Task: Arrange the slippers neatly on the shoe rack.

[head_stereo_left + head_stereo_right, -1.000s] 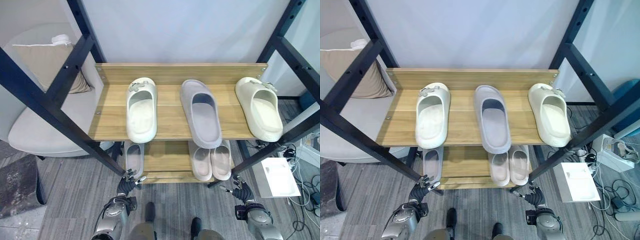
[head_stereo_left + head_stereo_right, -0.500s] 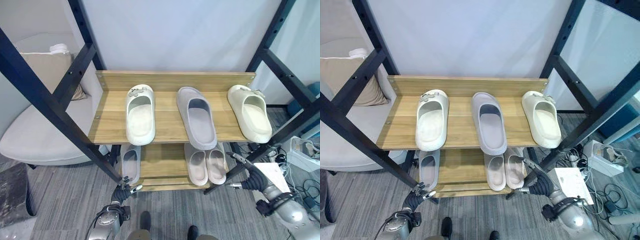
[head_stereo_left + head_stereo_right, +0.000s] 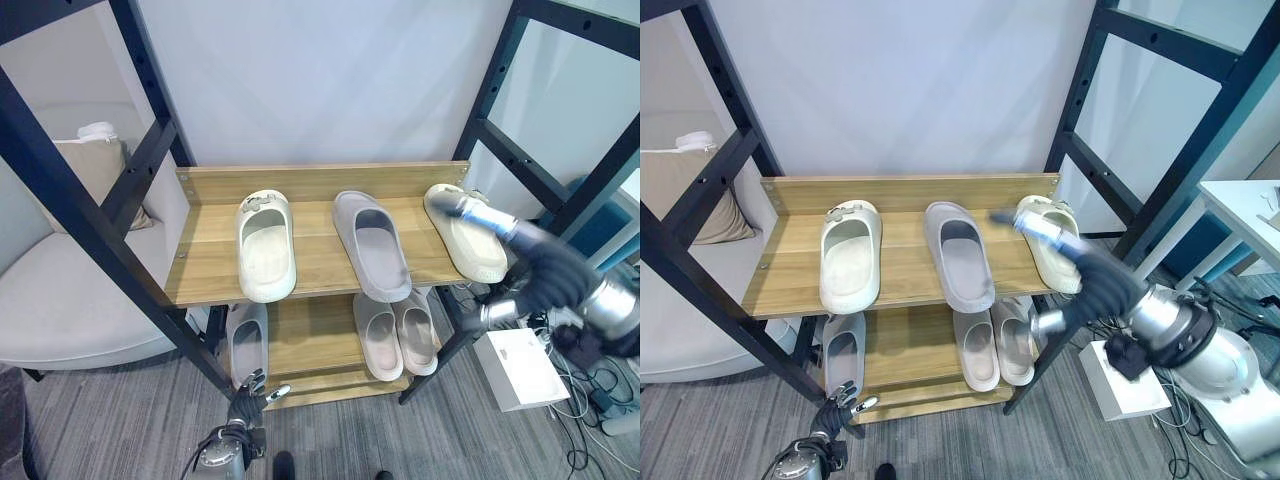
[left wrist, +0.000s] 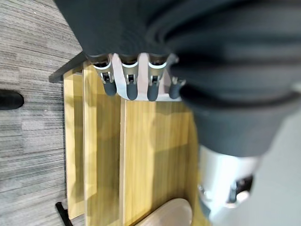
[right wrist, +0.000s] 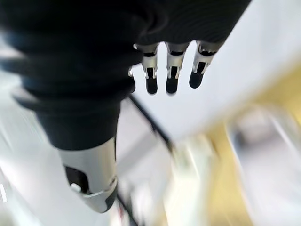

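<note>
The wooden shoe rack carries three slippers on its top shelf: a cream one at the left, a grey one in the middle and a cream one at the right. On the lower shelf lie a grey slipper at the left and a pale pair side by side. My right hand is raised at top-shelf height, open, its straight fingers stretched over the right cream slipper; contact cannot be told. My left hand hangs low in front of the rack's lower left corner, open and empty.
Black frame posts cross in front of the rack on both sides. A pale armchair with a cushion stands at the left. A white box lies on the floor at the right, and a white tabletop shows beyond it.
My right hand has risen from floor level beside the rack's lower right corner to the top shelf, over the right cream slipper. The camera has shifted. The left hand stays low.
</note>
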Motion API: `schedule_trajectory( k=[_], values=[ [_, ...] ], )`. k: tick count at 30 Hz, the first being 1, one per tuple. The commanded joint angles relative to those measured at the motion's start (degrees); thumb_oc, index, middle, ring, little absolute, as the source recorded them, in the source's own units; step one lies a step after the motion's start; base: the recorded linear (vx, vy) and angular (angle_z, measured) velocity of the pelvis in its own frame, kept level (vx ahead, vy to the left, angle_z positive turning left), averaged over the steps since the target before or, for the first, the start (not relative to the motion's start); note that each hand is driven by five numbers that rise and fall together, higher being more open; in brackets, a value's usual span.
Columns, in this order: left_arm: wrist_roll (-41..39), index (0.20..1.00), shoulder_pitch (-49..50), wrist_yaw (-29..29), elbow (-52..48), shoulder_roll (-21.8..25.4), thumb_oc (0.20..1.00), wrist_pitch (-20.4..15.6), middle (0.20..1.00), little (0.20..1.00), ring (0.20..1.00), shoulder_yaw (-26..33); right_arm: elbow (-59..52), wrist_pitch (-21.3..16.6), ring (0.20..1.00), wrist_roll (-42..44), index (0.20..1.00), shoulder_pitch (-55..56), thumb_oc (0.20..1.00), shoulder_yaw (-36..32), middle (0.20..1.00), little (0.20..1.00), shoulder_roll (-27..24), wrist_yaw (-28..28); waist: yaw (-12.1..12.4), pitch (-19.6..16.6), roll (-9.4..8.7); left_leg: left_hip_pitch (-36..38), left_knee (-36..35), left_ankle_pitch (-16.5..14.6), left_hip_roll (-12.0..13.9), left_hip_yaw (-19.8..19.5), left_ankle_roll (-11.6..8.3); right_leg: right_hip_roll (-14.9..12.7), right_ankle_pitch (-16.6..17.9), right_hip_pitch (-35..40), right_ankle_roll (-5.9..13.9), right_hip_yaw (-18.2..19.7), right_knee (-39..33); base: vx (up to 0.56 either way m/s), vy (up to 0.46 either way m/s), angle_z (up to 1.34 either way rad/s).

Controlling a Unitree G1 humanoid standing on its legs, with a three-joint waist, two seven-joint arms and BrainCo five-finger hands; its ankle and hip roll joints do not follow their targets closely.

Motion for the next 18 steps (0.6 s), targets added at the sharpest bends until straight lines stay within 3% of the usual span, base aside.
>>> schedule_trajectory(
  k=[1, 5, 6, 10, 18],
  values=[
    [-1.6, 1.0, -4.55, 1.0, 0.02, 1.14, 1.0, -2.76, 1.0, 1.0, 1.0, -0.45, 4.0, -1.58, 1.0, -12.96, 1.0, -8.3, 1.0, 1.56, 1.0, 1.0, 4.56, -11.71, 3.58, 2.46, -1.46, 6.32, 0.37, -9.51, -0.02, -2.79, -0.08, -0.29, -0.34, -2.04, 0.87, -2.34, 0.5, 0.01, 0.026, 0.07],
    [-1.25, 1.0, -4.39, 1.27, 1.23, 1.43, 1.0, -2.27, 1.0, 1.0, 1.0, -0.56, 10.63, 0.04, 1.0, -20.82, 1.0, -12.1, 1.0, 4.05, 1.0, 1.0, 8.9, -17.86, 5.39, 2.89, -1.5, 6.37, 0.43, -9.56, -0.34, -4.0, 0.23, -0.47, -0.64, -1.32, 0.78, -3.32, 0.44, 0.02, 0.017, 0.14],
    [-1.05, 1.0, -3.91, 1.36, 2.18, 1.66, 1.0, -2.11, 1.0, 1.0, 1.0, -0.77, 14.51, 1.16, 1.0, -23.35, 1.0, -14.11, 1.0, 5.36, 1.0, 1.0, 11.16, -19.89, 6.87, 3.17, -1.56, 6.26, 0.51, -9.55, -0.49, -4.79, 0.38, -0.59, -0.82, -0.95, 0.75, -4.15, 0.39, 0.02, -0.007, 0.11],
    [-1.26, 1.0, -2.56, 1.33, 2.39, 2.43, 1.0, -2.01, 1.0, 1.0, 1.0, -0.17, 23.2, 4.15, 1.0, -32.44, 1.0, -18.4, 1.0, 8.47, 1.0, 1.0, 9.31, -24.01, 9.34, 3.89, -1.9, 6.09, 0.71, -9.47, -0.74, -5.96, 0.52, -0.76, -1.1, -0.29, 0.72, -5.15, 0.15, 0.03, 0.005, 0.28],
    [-0.64, 1.0, -1.5, 1.21, 3.84, 3.46, 1.0, -2.16, 1.0, 1.0, 1.0, 0.21, 35.77, 7.0, 1.0, -38.72, 1.0, -22.23, 1.0, 13.02, 1.0, 1.0, 6.05, -25.1, 12.34, 4.71, -2.12, 5.43, 1.07, -9.35, -1.2, -7.71, 0.64, -1.06, -1.61, 0.61, 0.84, -6.73, 0.01, 0.03, 0.011, 0.15]
  ],
)
